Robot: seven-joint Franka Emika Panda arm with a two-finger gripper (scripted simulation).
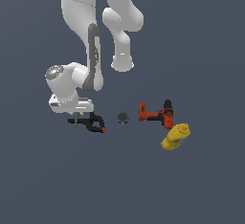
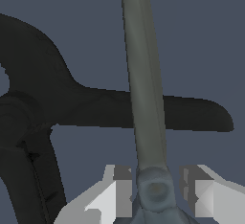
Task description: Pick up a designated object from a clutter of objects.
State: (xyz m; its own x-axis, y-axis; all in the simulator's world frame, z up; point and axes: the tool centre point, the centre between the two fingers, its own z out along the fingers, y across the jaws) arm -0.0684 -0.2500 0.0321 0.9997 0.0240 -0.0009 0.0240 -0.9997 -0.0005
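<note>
The scissors' grey metal blades (image 2: pixel 143 84) run away from the camera in the wrist view, and their pivot screw sits between my fingers. The blue-grey handles are mostly hidden. My gripper (image 2: pixel 155 194) is low over the floor and straddles the scissors at the pivot. Its pads (image 2: pixel 117 194) stand a little apart from the metal on both sides, so it is open. The black spring clamp (image 2: pixel 43 98) lies under and across the blades. In the exterior view my gripper (image 1: pixel 76 114) is right over the clamp's (image 1: pixel 92 122) handle end, and only a thin grey sliver of the scissors (image 1: pixel 75 122) shows.
A tiny dark round piece (image 1: pixel 123 117) lies to the exterior view's right of the clamp. Further right are the red-and-black power drill (image 1: pixel 157 114) and the yellow bottle (image 1: pixel 175 137) on its side. The floor is plain dark grey.
</note>
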